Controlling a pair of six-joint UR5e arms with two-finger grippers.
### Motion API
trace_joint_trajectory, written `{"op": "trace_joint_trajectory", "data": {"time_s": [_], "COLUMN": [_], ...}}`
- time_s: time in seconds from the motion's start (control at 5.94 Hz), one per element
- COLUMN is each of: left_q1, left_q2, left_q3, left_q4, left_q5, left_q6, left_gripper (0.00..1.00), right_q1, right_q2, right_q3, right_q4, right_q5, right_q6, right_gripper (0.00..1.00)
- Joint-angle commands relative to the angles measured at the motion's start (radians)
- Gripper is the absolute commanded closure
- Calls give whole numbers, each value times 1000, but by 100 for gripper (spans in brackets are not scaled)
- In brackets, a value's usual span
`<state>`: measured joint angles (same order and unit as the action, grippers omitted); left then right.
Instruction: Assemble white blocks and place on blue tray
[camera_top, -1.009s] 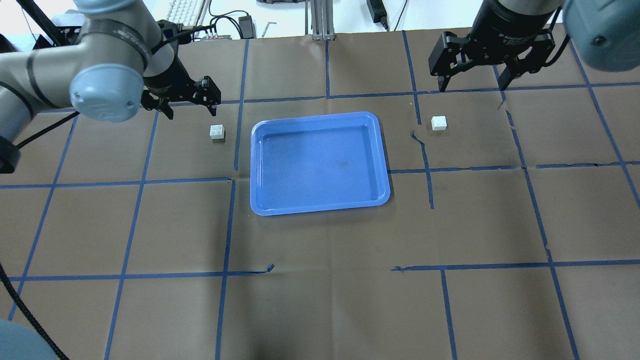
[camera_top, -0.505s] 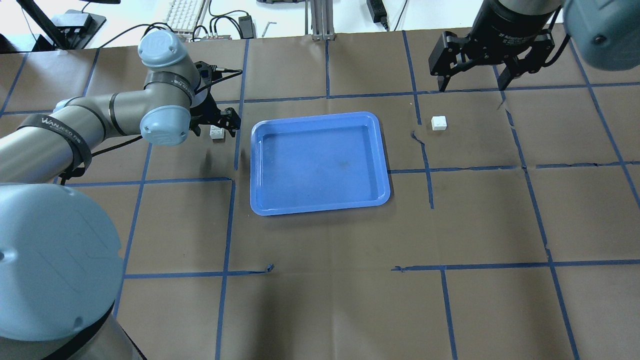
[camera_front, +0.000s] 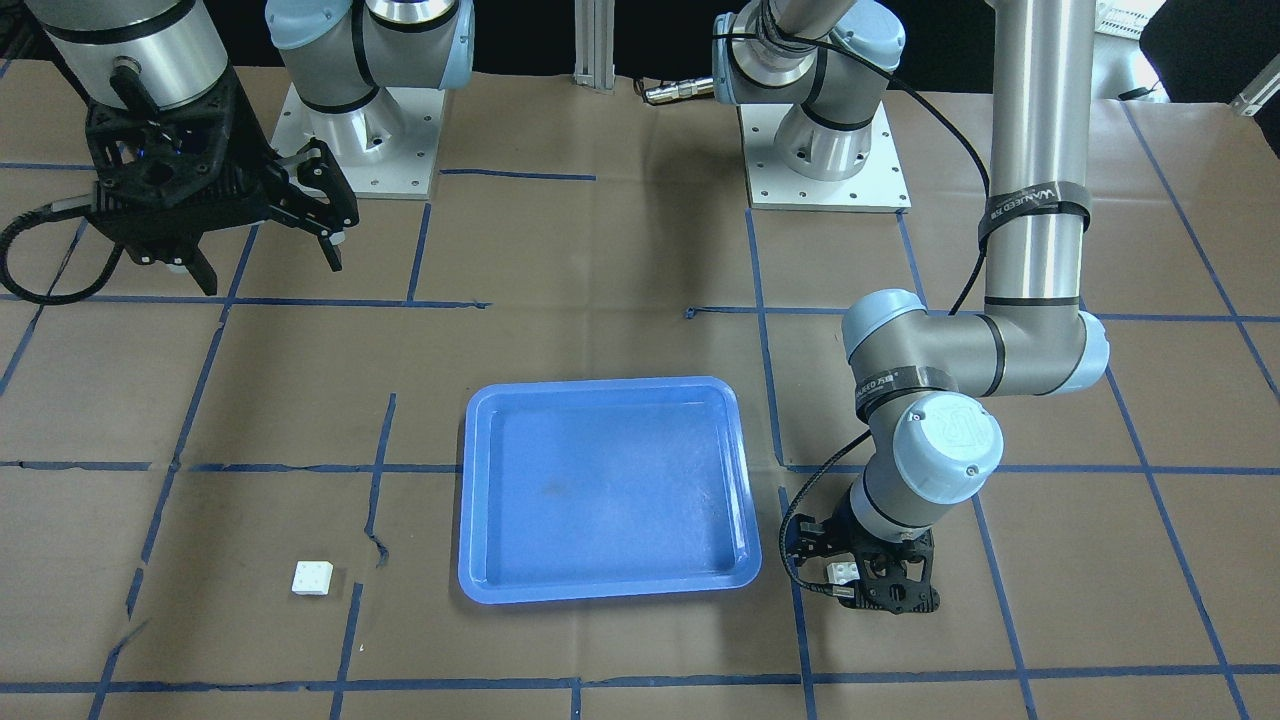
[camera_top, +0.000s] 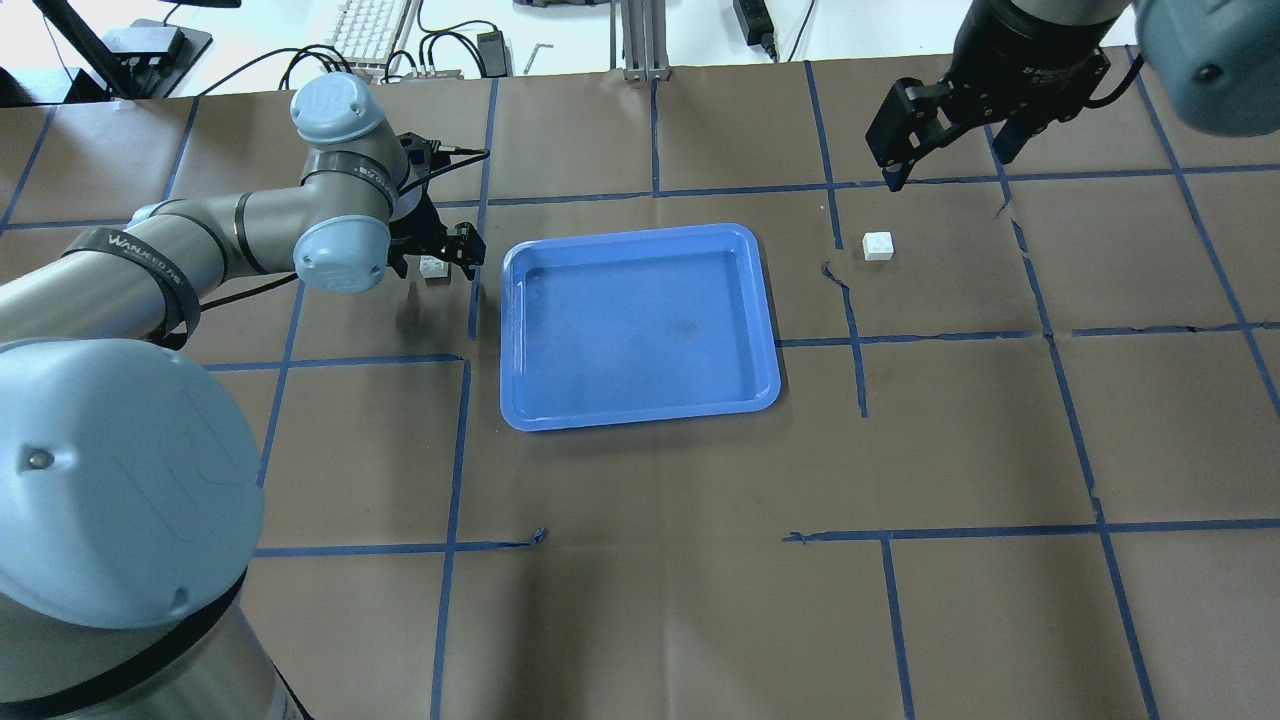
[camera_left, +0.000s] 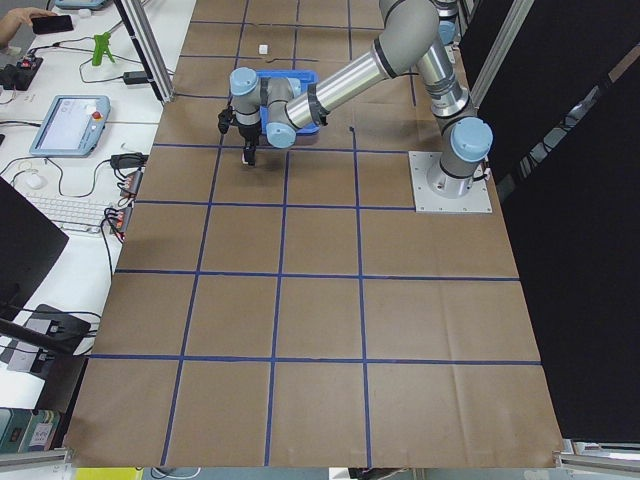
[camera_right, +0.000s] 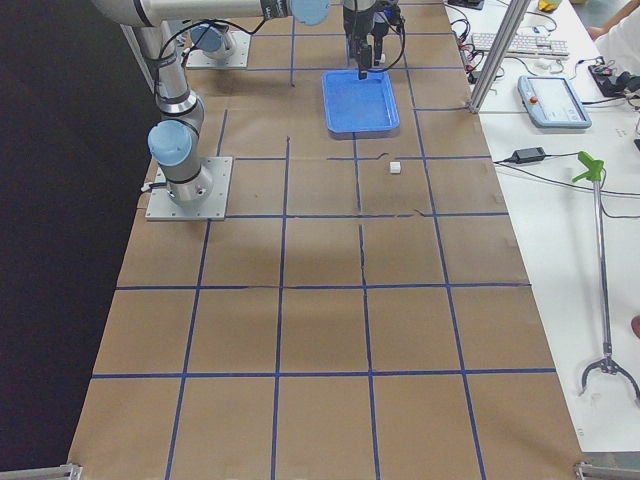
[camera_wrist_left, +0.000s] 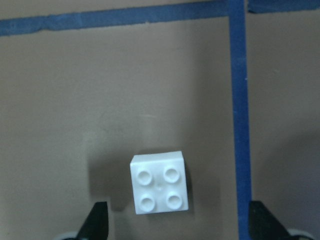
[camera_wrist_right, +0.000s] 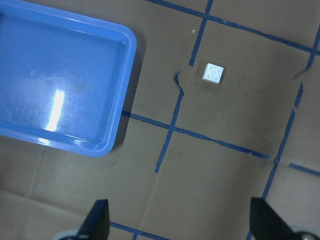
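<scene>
just changed: within the last second the left arm swung down and in, bringing the left gripper (camera_top: 437, 263) from behind the first white block (camera_top: 433, 267) to low around it; in the last half second it barely shifted.
left gripper: jaws apart, one finger on each side of the first white block (camera_wrist_left: 160, 182). the wrist view showed bare paper between each finger and the block, with the wider gap on that view's right, so nothing was clamped.
right gripper (camera_top: 945, 165): jaws wide apart and empty, held high. it had turned and drifted slightly back over the last half second and was well apart from its block.
first white block: studs up on the brown paper (camera_top: 640, 600), just beside the tray's short side, unmoved.
second white block (camera_top: 878, 246): studs up, alone on the paper on the tray's other side, unmoved.
blue tray (camera_top: 630, 238): flat between the two blocks, nothing in it.
meaning for the task: i judged the first pick to be set up but not closed. joining the blocks and placing them on the tray all remained to do.
writing: a black strap (camera_front: 1035, 195) on the left arm read "wanjeed". the joint cap (camera_front: 955, 425) carried a "ur" mark. white lettering on the right wrist was too small to read.
</scene>
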<state>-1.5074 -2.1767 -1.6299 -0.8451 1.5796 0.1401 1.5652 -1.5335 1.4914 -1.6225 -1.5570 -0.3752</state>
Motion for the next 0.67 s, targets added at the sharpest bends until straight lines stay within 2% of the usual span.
{"op": "trace_joint_trajectory", "data": {"time_s": [0.0,0.17,0.5], "left_q1": [1,7,7], "left_q2": [-2,0,50], "left_q3": [1,1,1], "left_q4": [24,24,23], "left_q5": [-1,-1,2], "left_q6": [6,9,36], "left_gripper": [78,100,100], "right_q1": [-33,-54,-79], "right_q2": [16,48,108], "right_q3": [1,-2,-23], "right_q4": [-23,-43,-45], "right_q5": [0,3,9], "right_q6": [-437,-699,-1160], "right_gripper": [0,0,0]}}
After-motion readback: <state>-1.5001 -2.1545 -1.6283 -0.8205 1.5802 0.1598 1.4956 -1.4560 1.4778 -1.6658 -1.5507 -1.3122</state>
